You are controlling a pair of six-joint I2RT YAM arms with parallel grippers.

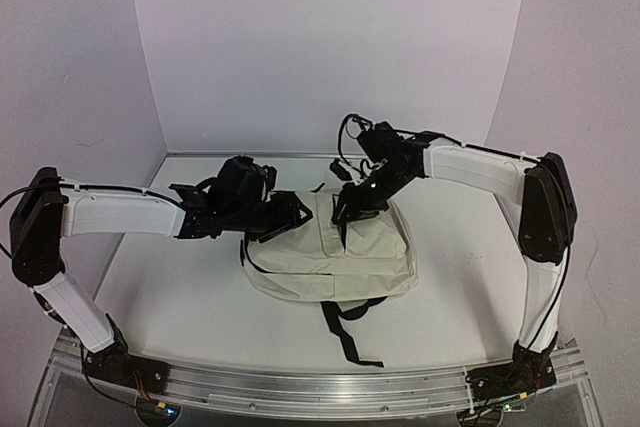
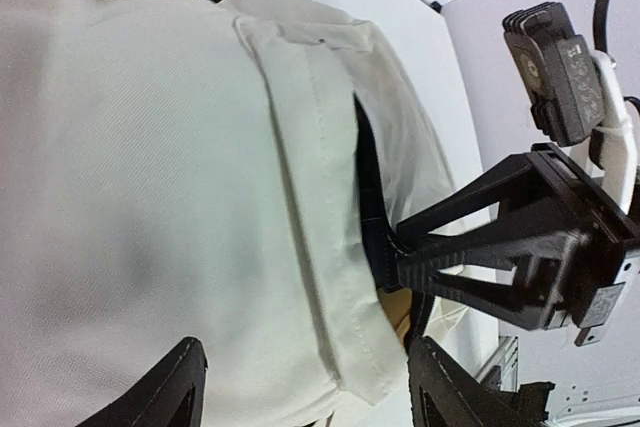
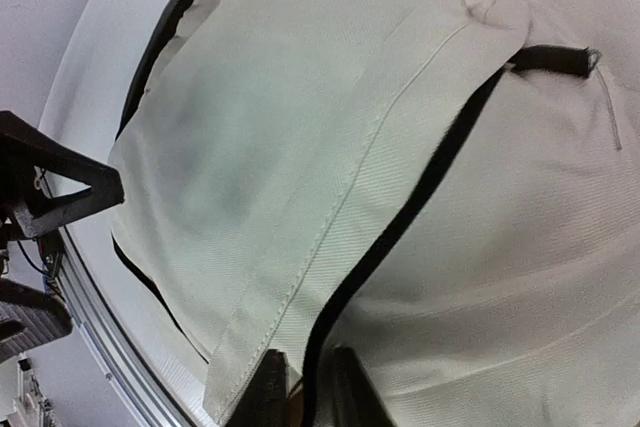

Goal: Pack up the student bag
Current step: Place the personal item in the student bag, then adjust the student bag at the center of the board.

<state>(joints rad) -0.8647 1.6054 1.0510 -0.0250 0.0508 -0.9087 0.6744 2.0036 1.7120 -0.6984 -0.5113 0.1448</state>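
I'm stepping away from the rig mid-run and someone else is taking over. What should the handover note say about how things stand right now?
Left gripper: open, holding nothing, hovering over the front panel of the student bag.
Right gripper: jaws nearly together at the black zipper line beside the flap. A grip cannot be confirmed.
The student bag lies flat mid-table, straps trailing toward the arm bases.
Done: cannot tell, since the inside is hidden.
Left: check the contents, then probably close the zipper line, which appears gapped.
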